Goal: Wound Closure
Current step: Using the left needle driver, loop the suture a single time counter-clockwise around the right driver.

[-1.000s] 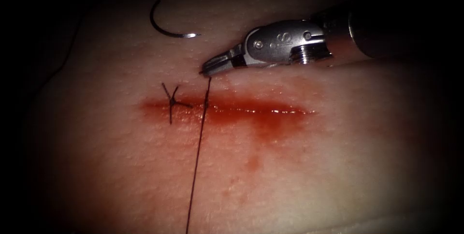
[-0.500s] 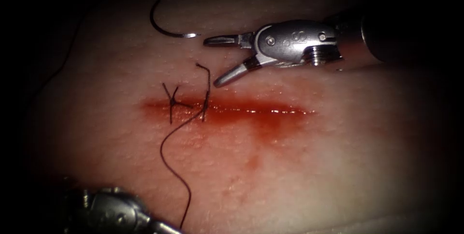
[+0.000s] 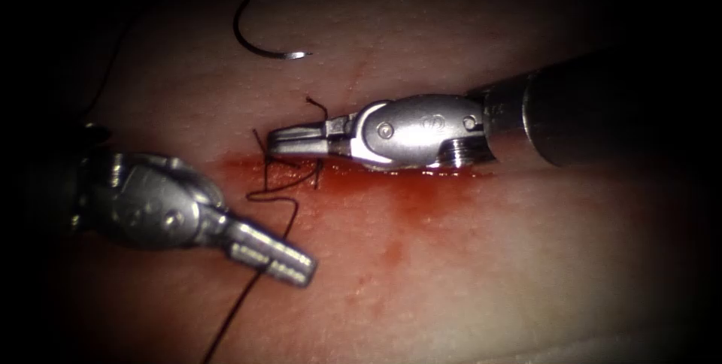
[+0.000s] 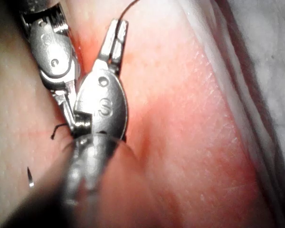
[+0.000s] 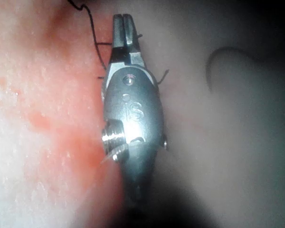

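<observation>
The curved needle (image 3: 259,47) lies loose on the tissue (image 3: 466,259) above the cut (image 3: 429,174), held by neither tool; it also shows as needle (image 5: 217,59). My right tool (image 3: 274,142) lies along the cut, jaws shut, tips at the tied stitch (image 3: 265,162); I see nothing in them. The thread (image 3: 271,200) comes out of the second stitch, curls left, and runs down into my left tool (image 3: 301,266), which is shut on it below the cut. A short thread end (image 3: 314,104) sticks up behind the right tool. The left tool (image 4: 119,26) grips thread at its tips.
Red fluid (image 3: 406,213) fills the cut and stains the tissue below it. The right tool's shaft (image 3: 602,108) crosses from the right. The left tool's wrist (image 3: 143,198) sits at the cut's left end. Thread from the needle trails off at the upper left.
The right tool let go of the short thread end, opened, then moved down-left onto the cut and shut. The left tool came in from the lower left and closed on the now slack thread.
</observation>
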Robot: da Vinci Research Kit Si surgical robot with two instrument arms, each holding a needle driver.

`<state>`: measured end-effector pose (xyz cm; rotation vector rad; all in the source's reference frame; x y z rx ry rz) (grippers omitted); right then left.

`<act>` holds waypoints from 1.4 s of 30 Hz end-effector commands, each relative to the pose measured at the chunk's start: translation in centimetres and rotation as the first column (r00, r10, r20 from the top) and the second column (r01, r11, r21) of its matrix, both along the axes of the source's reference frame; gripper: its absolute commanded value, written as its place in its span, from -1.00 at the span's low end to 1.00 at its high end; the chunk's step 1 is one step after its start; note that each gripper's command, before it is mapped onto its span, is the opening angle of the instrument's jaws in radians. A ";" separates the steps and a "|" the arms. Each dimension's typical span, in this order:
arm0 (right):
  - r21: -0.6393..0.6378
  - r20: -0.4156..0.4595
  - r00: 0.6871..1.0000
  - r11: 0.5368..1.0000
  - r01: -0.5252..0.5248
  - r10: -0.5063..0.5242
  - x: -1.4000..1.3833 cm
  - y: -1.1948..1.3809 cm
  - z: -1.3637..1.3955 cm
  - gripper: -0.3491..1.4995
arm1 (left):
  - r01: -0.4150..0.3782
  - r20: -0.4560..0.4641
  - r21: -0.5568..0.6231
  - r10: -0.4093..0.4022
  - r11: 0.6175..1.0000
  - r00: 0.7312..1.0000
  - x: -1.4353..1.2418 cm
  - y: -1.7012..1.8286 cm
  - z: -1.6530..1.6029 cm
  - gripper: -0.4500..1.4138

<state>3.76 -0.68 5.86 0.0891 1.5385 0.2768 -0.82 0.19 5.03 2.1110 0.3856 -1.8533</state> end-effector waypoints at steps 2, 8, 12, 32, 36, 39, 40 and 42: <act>-0.009 -0.017 1.000 1.000 0.011 -0.011 0.18 0.00 0.06 -1.00 | -0.003 0.012 -0.001 0.003 1.000 1.000 -0.04 0.07 0.03 -1.00; -0.030 -0.105 0.993 0.998 0.052 -0.055 0.47 -0.09 0.02 -1.00 | -0.017 0.058 -0.005 0.017 1.000 0.998 -0.03 0.33 0.09 -1.00; -0.043 -0.144 0.986 0.996 0.083 -0.088 0.53 -0.19 0.01 -1.00 | -0.011 0.082 -0.027 0.013 1.000 0.997 0.05 0.53 0.21 -1.00; 0.239 -0.262 0.965 0.967 0.083 -0.018 0.02 -0.42 0.07 -1.00 | 0.070 -0.033 -0.046 -0.072 0.996 0.997 0.42 0.99 1.50 -1.00; 0.329 -0.353 0.931 0.944 0.029 0.094 0.00 -0.38 0.00 -1.00 | 0.075 -0.046 -0.047 -0.077 0.996 0.996 0.42 0.89 1.65 -1.00; 0.361 -0.358 0.920 0.932 -0.020 0.158 -0.03 -0.37 -0.03 -1.00 | 0.088 -0.054 -0.059 -0.091 0.994 0.994 0.43 0.81 1.74 -1.00; 0.371 -0.352 0.918 0.928 -0.041 0.181 -0.05 -0.37 -0.03 -1.00 | 0.090 -0.057 -0.056 -0.094 0.994 0.994 0.43 0.79 1.76 -1.00; 0.390 -0.332 0.916 0.917 -0.085 0.226 -0.09 -0.36 -0.07 -1.00 | 0.097 -0.062 -0.055 -0.101 0.994 0.993 0.43 0.71 1.84 -1.00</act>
